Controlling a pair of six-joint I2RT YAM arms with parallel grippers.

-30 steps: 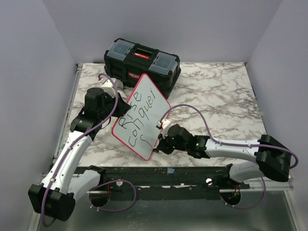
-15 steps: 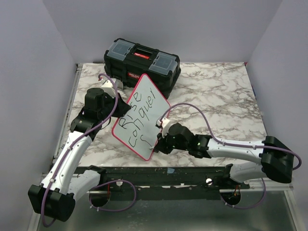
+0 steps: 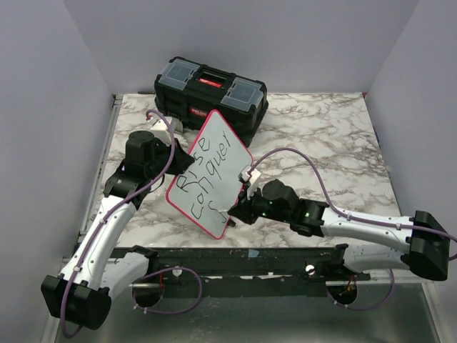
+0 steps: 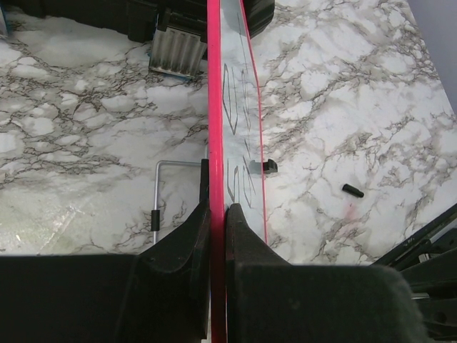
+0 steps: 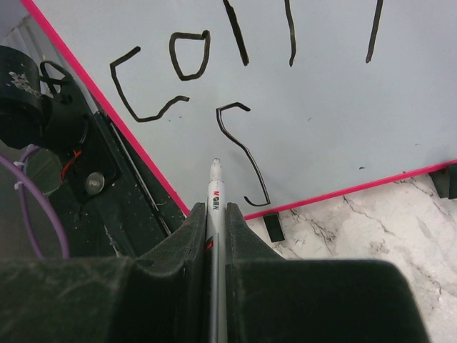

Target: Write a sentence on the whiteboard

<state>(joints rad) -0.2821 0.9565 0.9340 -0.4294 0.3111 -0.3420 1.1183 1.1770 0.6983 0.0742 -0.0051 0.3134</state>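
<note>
The whiteboard (image 3: 214,168) stands tilted on its lower edge in front of the toolbox, white face with a pink rim. My left gripper (image 3: 178,158) is shut on its left rim; in the left wrist view the rim (image 4: 214,107) runs edge-on between the jaws of that gripper (image 4: 216,207). The sentence (image 3: 207,171) reads "Rise conquer" plus one curved stroke (image 5: 243,150) on a third line. My right gripper (image 3: 232,213) is shut on a thin marker pen (image 5: 215,196). Its tip is at the board's face (image 5: 335,114), just left of that stroke; I cannot tell whether it touches.
The black toolbox (image 3: 211,89) stands behind the board at the back. A small black cap (image 4: 352,190) lies on the marble table (image 3: 321,143) right of the board. A bent metal rod (image 4: 158,200) lies left of it. Small black feet (image 5: 273,227) sit at the board's lower rim.
My right arm has stretched out, its elbow swinging right, and the marker has shifted slightly up on the board's lower part. The left arm and the board have not moved.
</note>
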